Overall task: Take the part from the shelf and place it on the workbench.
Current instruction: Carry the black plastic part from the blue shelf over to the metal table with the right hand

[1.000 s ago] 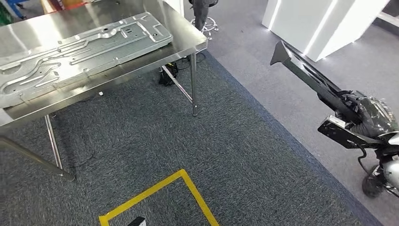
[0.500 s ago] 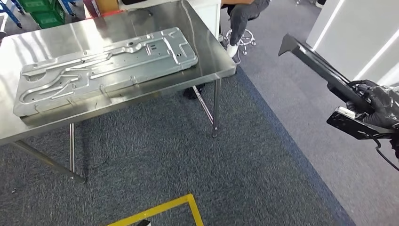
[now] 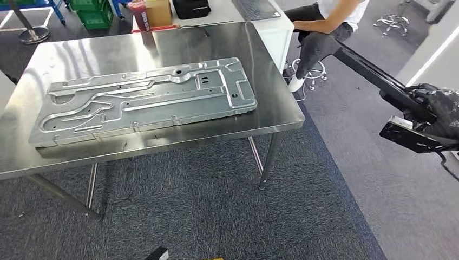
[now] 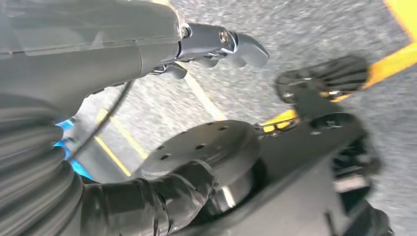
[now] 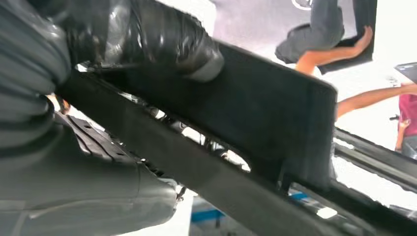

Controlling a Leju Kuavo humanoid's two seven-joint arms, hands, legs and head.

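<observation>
A long black part point(image 3: 379, 81) slants up and away at the right of the head view, and my right hand point(image 3: 438, 111) grips it near its lower end. In the right wrist view that hand point(image 5: 147, 39) wraps over the black part point(image 5: 265, 123). The steel workbench point(image 3: 270, 116) stands ahead and to the left, with the part out beyond its right end and apart from it. A large stamped silver plate point(image 3: 146, 100) lies on the bench. My left hand point(image 4: 216, 46) hangs above the carpet with its fingers apart, holding nothing.
A person point(image 3: 330, 21) sits on a stool point(image 3: 311, 73) just past the bench's far right corner, close to the part's far tip. Behind the bench are a white desk point(image 3: 270, 27), a cardboard box point(image 3: 158, 11) and green crates point(image 3: 97, 13). Grey carpet surrounds the bench legs.
The whole picture has shifted: the camera has moved, so the workbench now lies nearer and more central. The black part stays in my right hand.
</observation>
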